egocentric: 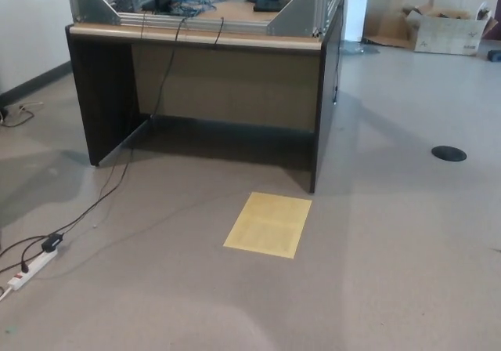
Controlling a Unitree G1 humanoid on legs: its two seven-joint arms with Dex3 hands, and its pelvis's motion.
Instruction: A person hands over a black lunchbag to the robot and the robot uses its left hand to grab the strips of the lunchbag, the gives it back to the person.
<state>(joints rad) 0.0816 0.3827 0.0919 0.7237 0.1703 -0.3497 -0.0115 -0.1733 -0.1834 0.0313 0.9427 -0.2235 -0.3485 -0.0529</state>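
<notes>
Lunchbag, person and both of the robot's hands are all missing from the head view — so nothing can be said of where the bag is, nor of whether either hand is wide, narrow or holding anything. What does show is a dark desk (205, 77) with a metal frame (196, 10) and tangled cables on top, a yellow sheet (268, 224) lying flat on the grey floor (391, 273) just in front of it, a white power strip (31, 269) with its cord at the lower left, a cardboard box (448, 30) far back on the right, and a round dark floor cover (448, 153).

Judging from the task alone, a fabric lunchbag should be light and soft, sagging under its own contents — the body would crumple in a grasp. The strips are the place to take hold: thin and limp, so the left hand's fingers would need to hook under them and close fully, or they could slip out.
</notes>
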